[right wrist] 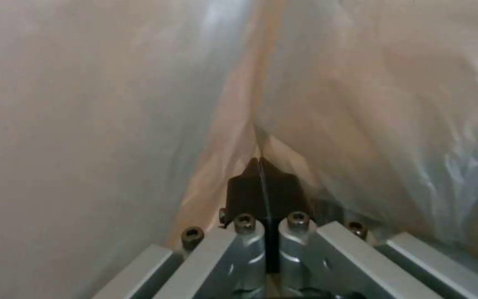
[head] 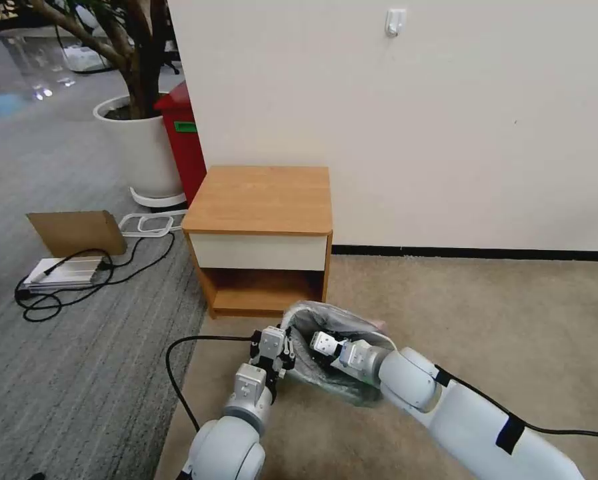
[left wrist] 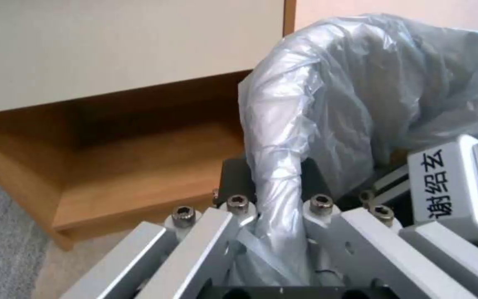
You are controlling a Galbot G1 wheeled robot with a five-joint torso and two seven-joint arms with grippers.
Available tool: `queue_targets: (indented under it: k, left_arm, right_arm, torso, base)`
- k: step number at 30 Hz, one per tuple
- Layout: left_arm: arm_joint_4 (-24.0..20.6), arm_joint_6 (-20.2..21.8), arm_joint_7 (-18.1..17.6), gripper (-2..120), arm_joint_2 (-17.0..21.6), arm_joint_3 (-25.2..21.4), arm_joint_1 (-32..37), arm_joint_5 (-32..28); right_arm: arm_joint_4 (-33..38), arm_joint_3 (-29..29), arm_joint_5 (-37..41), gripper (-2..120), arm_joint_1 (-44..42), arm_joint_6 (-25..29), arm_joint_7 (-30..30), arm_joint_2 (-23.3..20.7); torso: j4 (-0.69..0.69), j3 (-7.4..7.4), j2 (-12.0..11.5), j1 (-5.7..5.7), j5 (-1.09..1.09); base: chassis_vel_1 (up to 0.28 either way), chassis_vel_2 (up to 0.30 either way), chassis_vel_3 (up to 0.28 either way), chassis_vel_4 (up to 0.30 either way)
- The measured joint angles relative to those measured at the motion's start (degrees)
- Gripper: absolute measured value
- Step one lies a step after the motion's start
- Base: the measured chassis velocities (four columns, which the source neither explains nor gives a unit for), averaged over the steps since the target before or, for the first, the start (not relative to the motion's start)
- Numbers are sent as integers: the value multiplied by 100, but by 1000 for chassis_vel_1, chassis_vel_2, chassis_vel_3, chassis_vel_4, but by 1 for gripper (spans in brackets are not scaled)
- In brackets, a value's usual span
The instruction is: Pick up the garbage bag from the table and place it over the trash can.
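Step in hand: the garbage bag (head: 332, 320) is off the surface (head: 262, 199) and draped over the trash can, which sits on the carpet just in front of the surface's lower shelf; the can itself is hidden under the plastic; both arms are judged to be seating the bag's mouth over the rim
Left pincer (head: 287, 345): at the near-left edge of the bag, on the side toward the surface's open shelf; in the left wrist view its jaws are pressed onto a rolled fold of the bag (left wrist: 283, 137), which runs up between them and arches over what looks like the rim
Right pincer (head: 317, 342): reaching inside the bag's mouth, just beside the left one; in the right wrist view its fingers (right wrist: 245, 226) are pressed together on a thin pleat of plastic (right wrist: 361, 104), with film all around
Next move calls for: spreading the held edges apart and drawing them down outside the rim evenly; the thin film could slip or tear if pulled hard
Surface: light wood top, white drawer front, against the white wall
Room: left of the surface stand a red bin (head: 182, 143) and a white planter (head: 139, 150) with a tree; cables and a cardboard piece (head: 77, 231) lie on the grey carpet beyond
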Motion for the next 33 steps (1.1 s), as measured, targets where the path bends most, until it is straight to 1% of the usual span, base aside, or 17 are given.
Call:
queue_targets:
  k: [5,9,12,13,17,18,20,22,23,25,26,27,28,29,30,31,33]
  left_arm:
    - [11,0,0,5,-7,-15,2,-7]
    - [81,5,-6,5,-10,-120,-23,-50]
    - [132,104,-133,5,-20,-242,-78,-363]
    - [132,104,-133,5,-20,-242,-78,-363]
    - [214,342,-367,5,-32,-395,-179,-940]
    - [214,342,-367,5,-32,-395,-179,-940]
    - [225,484,-502,5,-29,-443,-211,-1299]
    - [212,662,-695,5,-20,-484,-230,-1829]
    - [212,662,-695,5,-20,-484,-230,-1829]
    - [187,889,-854,5,-11,-529,-256,-2346]
    - [176,1031,-919,5,-3,-559,-264,-2619]
    - [176,1031,-919,5,-3,-559,-264,-2619]
    - [169,1116,-946,5,7,-580,-268,-2784]
    - [166,1274,-976,5,44,-620,-281,-3106]
    - [172,1340,-988,5,76,-641,-291,-3278]
    - [172,1340,-988,5,76,-641,-291,-3278]
    - [228,1414,-1007,5,132,-671,-300,-3518]
  right_arm:
    - [27,45,-1,0,-45,14,1,-2]
    - [269,210,-1,0,-222,84,-12,-96]
    - [598,442,2,0,-472,160,-57,-262]
    - [598,442,2,0,-472,160,-57,-262]
    - [987,900,19,0,-936,319,-133,-539]
    - [987,900,19,0,-936,319,-133,-539]
    - [1154,1144,67,0,-1157,406,-150,-654]
    - [1448,1521,307,0,-1442,524,-141,-785]
    - [1448,1521,307,0,-1442,524,-141,-785]
    - [1754,1792,682,0,-1610,549,60,-846]
    - [1890,1905,875,0,-1678,545,185,-839]
    - [1890,1905,875,0,-1678,545,185,-839]
    - [1981,1996,1016,0,-1724,535,286,-819]
    - [2159,2206,1389,7,-1872,522,641,-707]
    - [2227,2340,1557,10,-1986,533,822,-602]
    - [2227,2340,1557,10,-1986,533,822,-602]
    - [2288,2693,1751,21,-2296,664,1059,-287]
  torso:
    - [0,0,0,0,0]
    - [0,0,0,0,0]
    - [2,0,0,0,0]
    - [2,0,0,0,0]
    - [-1,0,0,0,0]
    - [-1,0,0,0,0]
    - [-1,0,0,0,0]
    - [-1,0,0,0,1]
    - [-1,0,0,0,1]
    - [-1,0,0,0,-1]
    - [0,0,0,0,0]
    - [0,0,0,0,0]
    - [0,0,0,0,0]
    - [1,0,0,0,-2]
    - [1,0,0,0,0]
    - [1,0,0,0,0]
    - [0,0,0,0,0]
  base:
    - [0,0,0,0]
    - [0,0,0,0]
    - [0,0,0,0]
    - [0,0,0,0]
    - [0,0,0,0]
    - [0,0,0,0]
    - [0,0,0,0]
    - [0,0,0,0]
    - [0,0,0,0]
    - [0,0,0,0]
    - [0,0,0,0]
    - [0,0,0,0]
    - [0,0,0,0]
    - [0,0,0,0]
    - [0,0,0,0]
    - [0,0,0,0]
    - [0,0,0,0]
